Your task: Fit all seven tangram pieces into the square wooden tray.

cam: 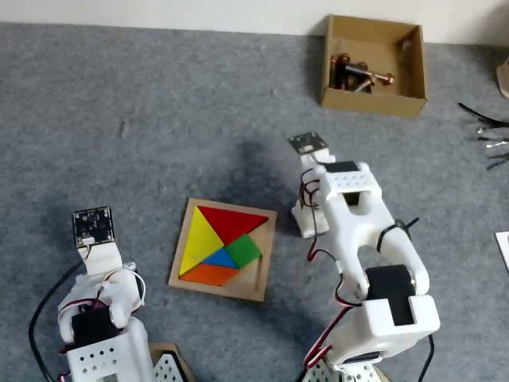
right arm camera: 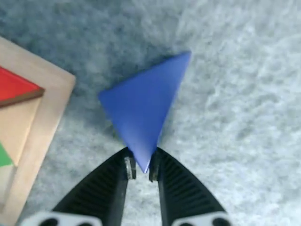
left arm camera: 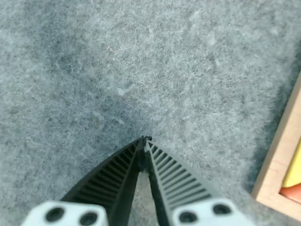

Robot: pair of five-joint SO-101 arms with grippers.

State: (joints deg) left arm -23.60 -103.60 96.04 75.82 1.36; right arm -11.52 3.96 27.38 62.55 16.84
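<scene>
The grey mat [cam: 119,119] covers the table and carries everything, its nap probably keeping the square wooden tray [cam: 256,274] from sliding under a push. The right arm [cam: 374,263] stretches out just off the tray's right edge, close enough, I judge, to swing a piece in with a short move. The left arm [cam: 99,310] sits off the tray's left edge, apparently parked out of the way. A cardboard box [cam: 374,56] of metal parts stands well beyond the tray's far right corner, no part of this job. Inside the tray lie the red triangle [cam: 231,221], yellow triangle [cam: 199,239], orange piece [cam: 211,274], green square [cam: 244,251] and a small blue one [cam: 221,259], leaving bare wood along the tray's right side. The blue triangle [right arm camera: 143,103] hangs just outside the tray's corner, pinched at one tip by the right gripper [right arm camera: 139,167], a hold that leaves the rest free to be lowered into that gap. The left gripper [left arm camera: 145,141] rests beside the tray with its fingers pressed together, holding nothing.
</scene>
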